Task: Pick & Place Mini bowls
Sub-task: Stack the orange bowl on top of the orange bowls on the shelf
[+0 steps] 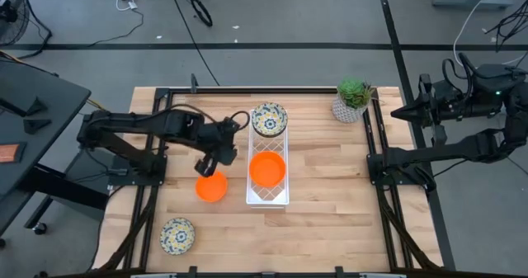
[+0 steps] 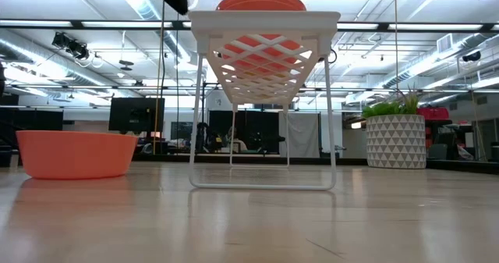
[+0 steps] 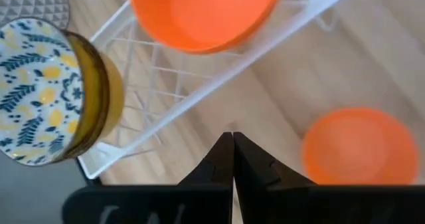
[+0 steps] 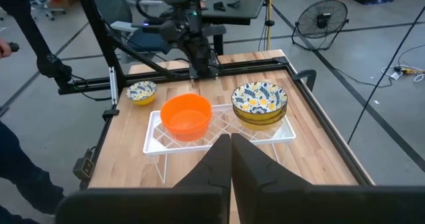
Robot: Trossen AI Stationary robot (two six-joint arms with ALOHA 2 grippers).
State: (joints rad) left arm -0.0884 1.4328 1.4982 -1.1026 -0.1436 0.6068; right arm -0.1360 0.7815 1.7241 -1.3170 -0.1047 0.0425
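A white wire rack [image 1: 281, 197] stands mid-table. It holds orange mini bowls [image 1: 267, 169] at its near end and floral mini bowls [image 1: 269, 119] at its far end. One orange bowl [image 1: 211, 187] sits on the wood left of the rack, and a floral bowl [image 1: 176, 235] rests near the front left corner. My left gripper [image 3: 232, 137] is shut and empty, above the table between the loose orange bowl [image 3: 360, 146] and the rack. My right gripper [image 4: 230, 139] is shut and empty, raised off the table's right edge.
A potted green plant [image 1: 353, 99] stands at the far right corner. Black frame rails [image 1: 378, 158] run along the table's left and right sides. Bare wood lies between the rack and the right rail.
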